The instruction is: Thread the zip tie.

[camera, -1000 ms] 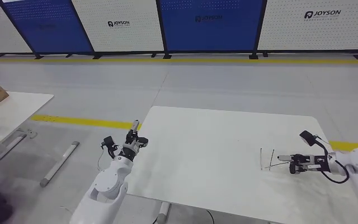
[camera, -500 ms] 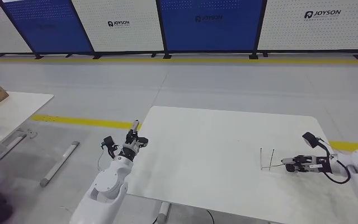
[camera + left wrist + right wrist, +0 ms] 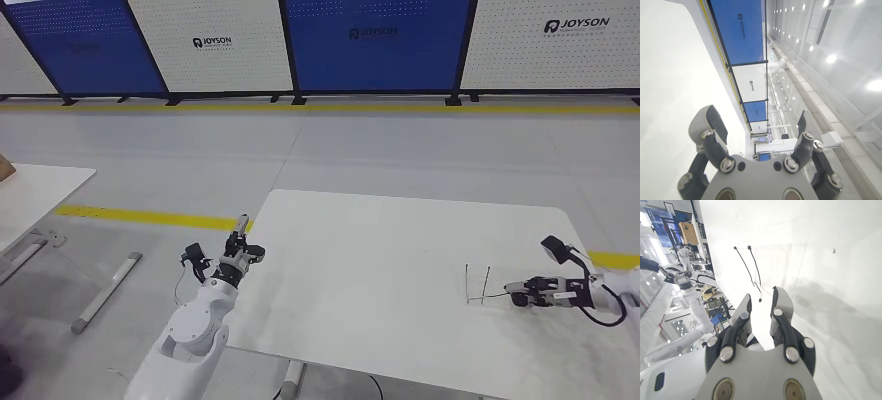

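The worktop (image 3: 380,260) gives broad room inward between the arms. The left gripper (image 3: 758,111) has stayed at the left edge, fingers wide apart and empty. The right gripper (image 3: 762,293) has stayed near the right edge, fingers partly open, holding nothing. The zip ties (image 3: 755,265) lie just ahead, so the pickup is probably yet to come.
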{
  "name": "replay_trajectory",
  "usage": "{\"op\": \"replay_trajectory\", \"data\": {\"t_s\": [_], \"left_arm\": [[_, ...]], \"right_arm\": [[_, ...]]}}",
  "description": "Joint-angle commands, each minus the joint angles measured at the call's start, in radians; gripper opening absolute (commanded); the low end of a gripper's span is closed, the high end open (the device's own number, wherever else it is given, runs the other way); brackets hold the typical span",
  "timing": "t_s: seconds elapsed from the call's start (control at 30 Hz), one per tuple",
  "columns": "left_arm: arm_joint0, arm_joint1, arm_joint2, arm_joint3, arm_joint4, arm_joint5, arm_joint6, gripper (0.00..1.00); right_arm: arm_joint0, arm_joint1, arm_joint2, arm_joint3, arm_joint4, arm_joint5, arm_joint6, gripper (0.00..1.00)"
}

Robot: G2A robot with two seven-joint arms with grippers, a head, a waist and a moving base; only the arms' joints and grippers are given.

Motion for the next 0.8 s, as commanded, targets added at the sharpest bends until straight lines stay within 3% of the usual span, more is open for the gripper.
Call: {"op": "replay_trajectory", "data": {"t_s": [0.0, 0.23, 0.37, 0.5, 0.77], "left_arm": [[0.000, 0.000, 0.000, 0.000, 0.000, 0.000, 0.000, 1.00], [0.000, 0.000, 0.000, 0.000, 0.000, 0.000, 0.000, 1.00], [0.000, 0.000, 0.000, 0.000, 0.000, 0.000, 0.000, 1.00], [0.000, 0.000, 0.000, 0.000, 0.000, 0.000, 0.000, 1.00], [0.000, 0.000, 0.000, 0.000, 0.000, 0.000, 0.000, 1.00]], "right_arm": [[0.002, 0.000, -0.001, -0.002, 0.000, -0.001, 0.000, 0.22], [0.001, 0.002, -0.009, -0.015, -0.008, 0.000, 0.000, 0.11], [-0.002, 0.003, -0.014, -0.022, -0.011, 0.002, 0.000, 0.12], [-0.004, 0.005, -0.015, -0.028, -0.011, 0.003, 0.000, 0.00], [-0.010, 0.015, -0.009, -0.034, 0.004, -0.006, 0.000, 0.00]]}}
